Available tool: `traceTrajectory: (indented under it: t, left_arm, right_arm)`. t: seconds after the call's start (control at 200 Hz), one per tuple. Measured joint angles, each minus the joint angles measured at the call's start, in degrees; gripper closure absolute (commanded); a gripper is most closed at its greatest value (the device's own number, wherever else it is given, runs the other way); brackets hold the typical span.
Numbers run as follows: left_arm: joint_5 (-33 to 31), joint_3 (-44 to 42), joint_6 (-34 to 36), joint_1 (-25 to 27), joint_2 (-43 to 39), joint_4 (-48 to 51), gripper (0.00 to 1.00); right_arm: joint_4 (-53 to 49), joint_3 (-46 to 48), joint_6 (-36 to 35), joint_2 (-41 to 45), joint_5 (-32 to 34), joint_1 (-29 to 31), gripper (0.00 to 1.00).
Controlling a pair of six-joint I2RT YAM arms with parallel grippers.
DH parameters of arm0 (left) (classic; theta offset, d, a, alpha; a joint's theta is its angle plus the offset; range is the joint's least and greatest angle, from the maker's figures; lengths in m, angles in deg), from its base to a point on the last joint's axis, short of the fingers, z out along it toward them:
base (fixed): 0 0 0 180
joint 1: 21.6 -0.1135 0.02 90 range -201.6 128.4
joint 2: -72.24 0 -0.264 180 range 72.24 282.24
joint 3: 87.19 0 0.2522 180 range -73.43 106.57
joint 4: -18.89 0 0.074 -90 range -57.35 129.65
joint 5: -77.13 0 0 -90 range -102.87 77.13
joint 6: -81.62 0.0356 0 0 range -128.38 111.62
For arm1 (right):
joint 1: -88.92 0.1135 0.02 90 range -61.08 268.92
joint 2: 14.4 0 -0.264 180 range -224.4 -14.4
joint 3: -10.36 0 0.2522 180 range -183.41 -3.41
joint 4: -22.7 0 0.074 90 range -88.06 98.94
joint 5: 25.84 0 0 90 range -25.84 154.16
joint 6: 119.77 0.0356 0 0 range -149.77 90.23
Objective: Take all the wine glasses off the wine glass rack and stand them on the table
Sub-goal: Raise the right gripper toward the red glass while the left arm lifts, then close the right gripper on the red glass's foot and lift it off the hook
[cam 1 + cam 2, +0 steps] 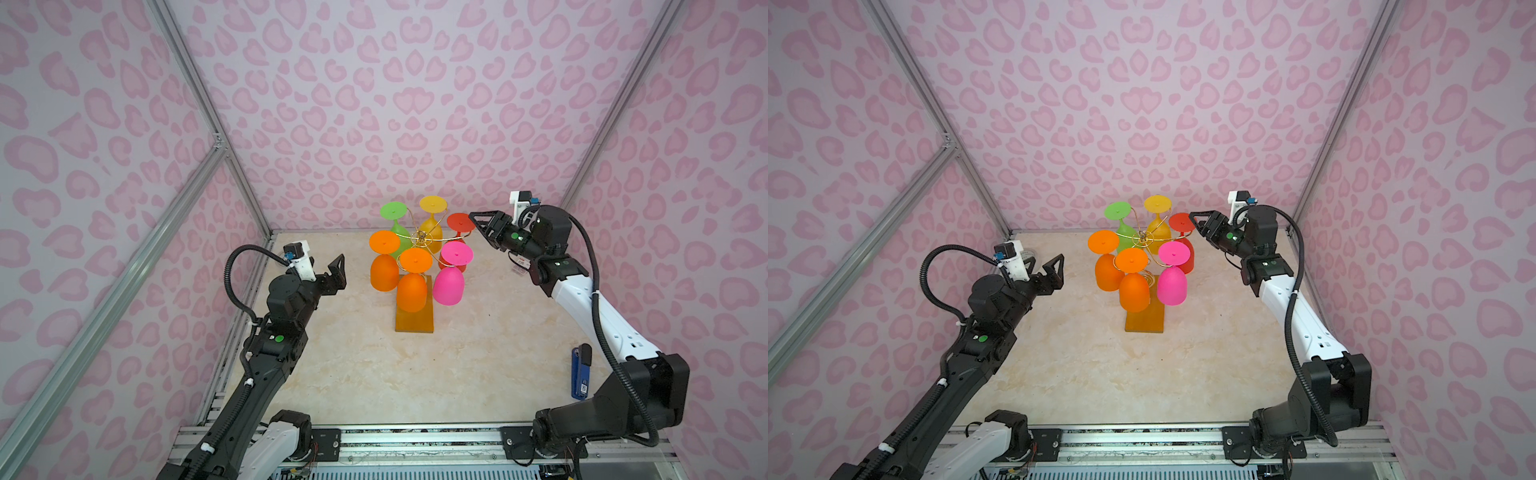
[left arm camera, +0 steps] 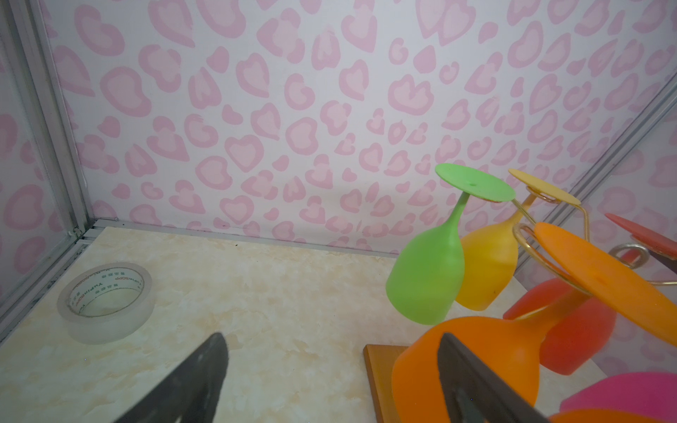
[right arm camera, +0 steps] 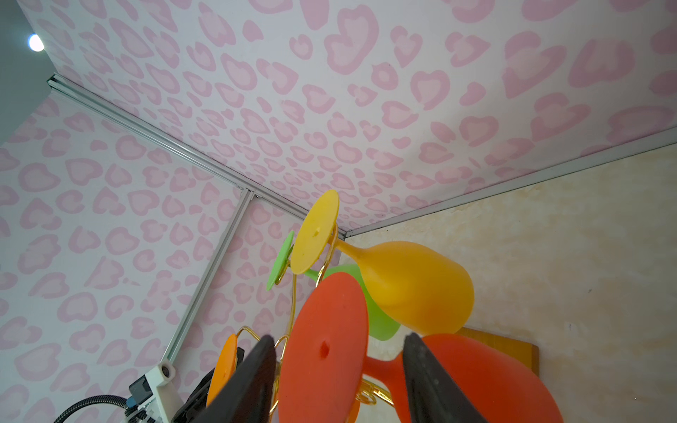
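right gripper (image 3: 339, 340) unclenched, astride red wine glass (image 3: 487, 377) foot | left gripper (image 2: 331, 337) spread, empty | next: pinch stem, slide outward off wine glass rack (image 1: 415, 322)

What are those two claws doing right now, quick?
Left gripper: open, holding nothing.
Right gripper: open, fingers either side of the red glass, not gripping it yet.

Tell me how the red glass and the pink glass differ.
The red glass hangs at the back right of the wine glass rack; the pink glass hangs at its front right. The right gripper has its jaws astride the red glass; no gripper is near the pink glass. Both hang bowl-down by their feet.
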Motion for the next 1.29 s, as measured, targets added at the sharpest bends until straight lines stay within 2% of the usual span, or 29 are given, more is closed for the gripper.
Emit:
traceTrajectory:
  t: [0.17,0.31,0.835,1.105,1.295]
  left_arm:
    - [0.00,0.26,-0.35,0.00,0.79,0.11,0.09]
    - [-0.02,0.31,-0.37,0.00,1.14,0.24,0.09]
    - [-0.70,0.79,-0.15,0.04,1.27,1.75,0.09]
    - [-0.92,0.79,-0.13,0.04,1.27,1.92,0.09]
    - [-0.94,0.79,-0.13,0.04,1.27,1.92,0.09]
  right_arm:
    - [0.24,-0.50,0.00,-0.57,0.02,0.66,0.50]
    - [0.33,-0.81,0.02,-0.87,0.02,0.72,0.60]
    - [0.20,-0.81,0.00,-1.53,-0.57,0.96,0.82]
    - [0.66,-0.81,0.66,-1.53,-1.36,0.94,1.00]
    - [2.49,-0.42,2.93,-1.46,-2.80,0.42,1.00]
